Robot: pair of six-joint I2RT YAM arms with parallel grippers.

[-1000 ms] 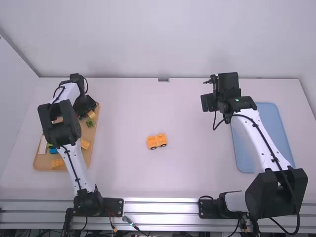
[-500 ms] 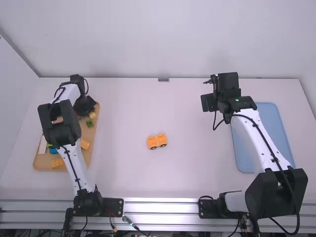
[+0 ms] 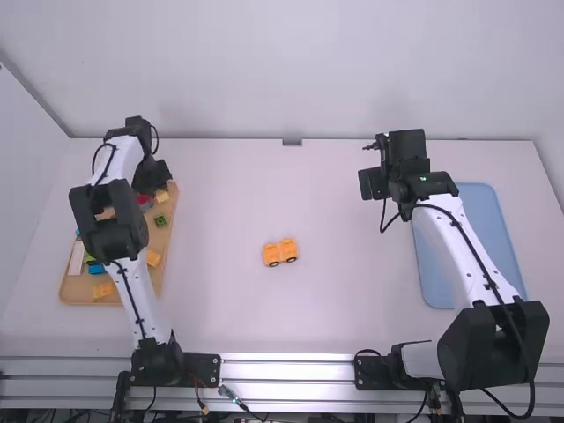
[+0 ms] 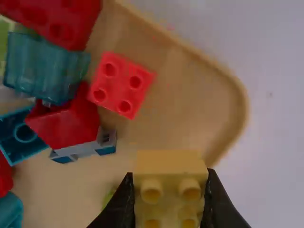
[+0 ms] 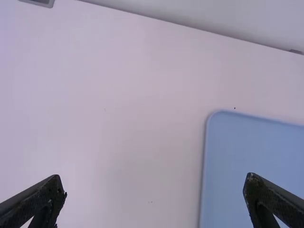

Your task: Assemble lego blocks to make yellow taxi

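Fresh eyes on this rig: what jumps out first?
The small yellow-orange wheeled build, alone near the middle of the white table. Next, the yellow block pinched in the left tool, above the tan tray of bright bricks at the table's left. Then the big blue tray on the right, partly behind the right arm.

Blocks [image 3: 159, 220] lie in the left tray [image 3: 77, 293]; the wheeled build [image 3: 280, 252] sits between it and the right-hand mat [image 3: 483, 229].
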